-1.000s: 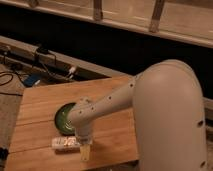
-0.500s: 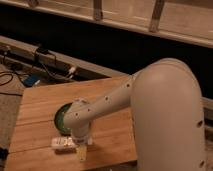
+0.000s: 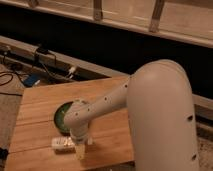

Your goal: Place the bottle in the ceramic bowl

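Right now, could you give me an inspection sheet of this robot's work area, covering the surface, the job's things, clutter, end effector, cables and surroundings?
Surface: wooden table, plain boards.
Job's things: bottle lying on its side on the table, outside the bowl; green bowl just behind it, partly hidden by the arm.
Clutter: nothing seen on the table.
End effector: end effector low over the table, at one end of the bottle.
Cables: cables looped left of the table.
Surroundings: dark wall behind.

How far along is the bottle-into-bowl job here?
Done: nothing delivered; the bottle lies on the wooden table, outside the ceramic bowl. In hand: the tool is down at the bottle's end. Left: grasping, lifting and setting it in the bowl.
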Robot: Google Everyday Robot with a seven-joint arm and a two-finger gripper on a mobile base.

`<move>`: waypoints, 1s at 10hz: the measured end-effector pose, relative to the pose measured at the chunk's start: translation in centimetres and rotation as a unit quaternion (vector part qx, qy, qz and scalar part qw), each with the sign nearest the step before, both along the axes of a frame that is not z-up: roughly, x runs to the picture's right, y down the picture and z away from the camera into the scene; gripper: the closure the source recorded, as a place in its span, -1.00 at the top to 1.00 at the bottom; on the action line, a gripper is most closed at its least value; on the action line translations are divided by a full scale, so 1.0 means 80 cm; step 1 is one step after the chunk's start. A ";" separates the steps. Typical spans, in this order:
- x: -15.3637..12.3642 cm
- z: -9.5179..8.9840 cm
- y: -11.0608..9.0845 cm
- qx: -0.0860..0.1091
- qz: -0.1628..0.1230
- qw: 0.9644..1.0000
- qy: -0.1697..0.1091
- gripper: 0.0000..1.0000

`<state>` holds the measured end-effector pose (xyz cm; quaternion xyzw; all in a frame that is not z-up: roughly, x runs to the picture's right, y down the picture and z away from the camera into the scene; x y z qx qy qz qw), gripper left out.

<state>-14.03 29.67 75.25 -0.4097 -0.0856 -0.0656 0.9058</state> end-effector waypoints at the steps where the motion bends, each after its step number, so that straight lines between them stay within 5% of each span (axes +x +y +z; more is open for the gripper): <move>1: -0.003 0.002 0.001 0.000 0.001 1.000 -0.004 -0.01; 6: 0.003 -0.002 0.000 0.008 0.012 1.000 -0.013 -0.93; 10: 0.062 -0.054 -0.060 0.058 0.040 0.997 0.024 -1.00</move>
